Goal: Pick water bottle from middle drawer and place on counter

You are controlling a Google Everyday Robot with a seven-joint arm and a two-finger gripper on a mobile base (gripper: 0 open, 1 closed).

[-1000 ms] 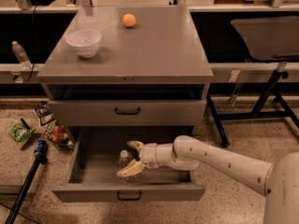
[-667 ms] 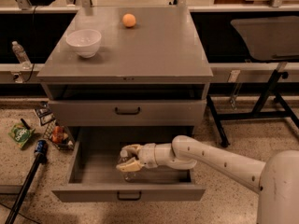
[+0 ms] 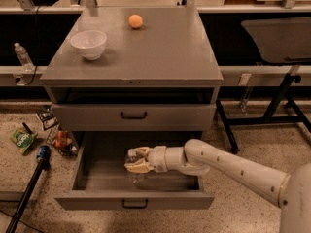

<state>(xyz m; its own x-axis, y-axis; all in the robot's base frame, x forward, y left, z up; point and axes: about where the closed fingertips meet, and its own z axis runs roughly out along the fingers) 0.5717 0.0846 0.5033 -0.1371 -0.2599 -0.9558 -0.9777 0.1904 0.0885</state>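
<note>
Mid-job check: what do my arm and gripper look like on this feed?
The gripper, inside the middle drawer, is cream-yellow and sits on a white wrist with a dark joint ring. The arm is a smooth white tube with small dark dots along it. No loose cables show.

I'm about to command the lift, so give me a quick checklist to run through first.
1. Lower drawer pulled out: ok.
2. Gripper inside the drawer, at the water bottle: ok.
3. Firm hold on the bottle: cannot tell.
4. Way up out of the drawer: ok, the upper drawer is closed and does not overhang it.
5. Bare spot on the counter: ok, the bowl sits at the back left and the orange at the back, leaving the front and right bare.
</note>
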